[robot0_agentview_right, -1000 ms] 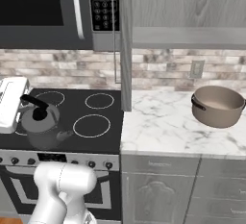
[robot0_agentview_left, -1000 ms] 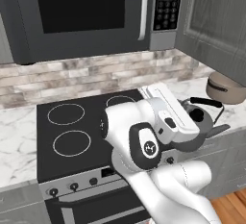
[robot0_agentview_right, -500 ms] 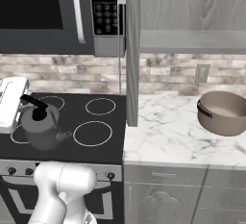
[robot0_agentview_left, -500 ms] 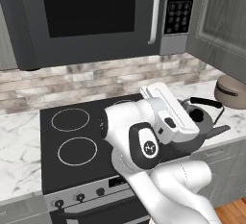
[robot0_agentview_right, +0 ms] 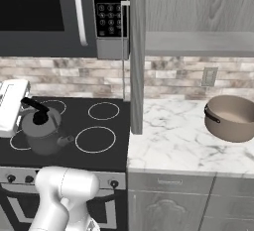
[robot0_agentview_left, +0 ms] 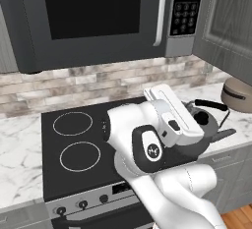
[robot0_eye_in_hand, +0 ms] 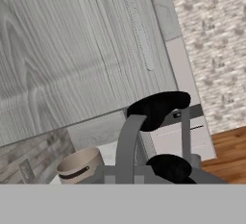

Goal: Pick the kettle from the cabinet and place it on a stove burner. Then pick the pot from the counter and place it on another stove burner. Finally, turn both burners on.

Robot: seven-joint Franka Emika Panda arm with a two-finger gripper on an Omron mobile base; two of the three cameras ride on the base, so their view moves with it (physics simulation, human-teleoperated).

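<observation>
The kettle [robot0_agentview_right: 43, 133] hangs from the gripper [robot0_agentview_right: 26, 107], whose jaws are clamped together on the kettle's arched black handle [robot0_agentview_left: 211, 106]. Its dark body sits just below the hand, low over the black glass stovetop [robot0_agentview_right: 106, 148], spout [robot0_agentview_right: 66, 139] pointing away from the hand; I cannot tell whether it touches the glass. One white burner ring [robot0_agentview_right: 95, 139] lies just beyond the spout, another [robot0_agentview_right: 103, 110] farther back. Past the stove, well away from the gripper, the tan pot [robot0_agentview_right: 232, 118] rests on the marble tabletop [robot0_agentview_right: 168, 145]. Above that, the wall cabinet [robot0_agentview_right: 198, 12] stands with its door [robot0_agentview_right: 137, 51] swung open and its grey shelf [robot0_agentview_right: 198, 43] showing. The microwave [robot0_agentview_left: 98, 16] hangs over the stove, above the gripper.
</observation>
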